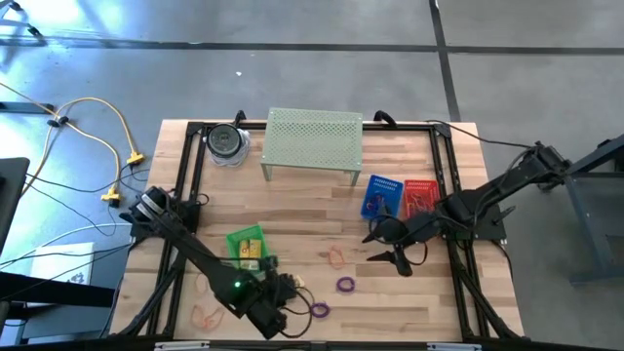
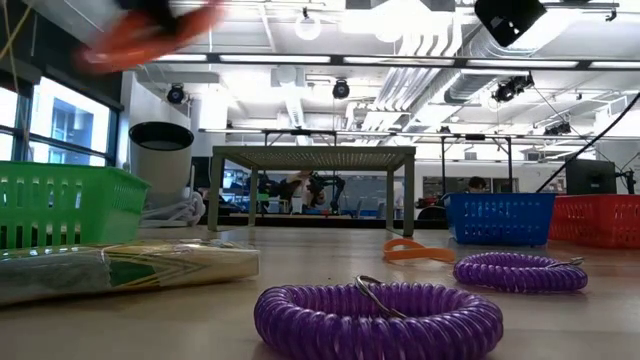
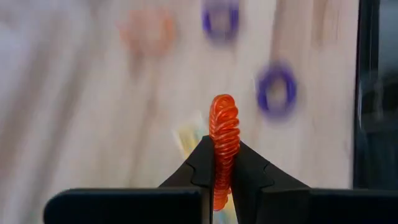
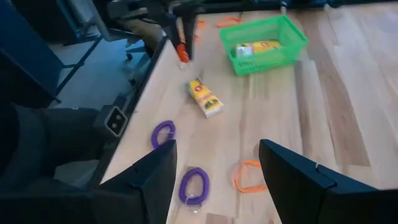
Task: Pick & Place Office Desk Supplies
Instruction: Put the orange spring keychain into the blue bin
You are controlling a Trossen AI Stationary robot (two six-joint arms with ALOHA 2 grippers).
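From above, the left gripper (image 1: 283, 291) sits near the table's (image 1: 409, 292) front edge, beside a yellow packet (image 1: 255, 263) and the green basket (image 1: 245, 245); its load cannot be made out here. The right gripper (image 1: 393, 244) hangs with jaws spread and nothing between them, by the blue basket (image 1: 382, 196) toward the right edge.

At table height, two purple coil loops (image 2: 378, 318) lie on the wood, an orange band (image 2: 415, 253) behind them.

The left wrist view shows the left gripper (image 3: 222, 180) clenched on an orange-red coil loop (image 3: 224, 146), pinched across one strand and standing edge-up. Such a springy coil looks light and soft, likely to flex or swing, so a grip across the strand seems apt.

The right wrist view shows the right gripper's fingers (image 4: 152, 177) apart over the wood, with a purple loop (image 4: 193, 184) and the packet (image 4: 206, 98) lying loose.
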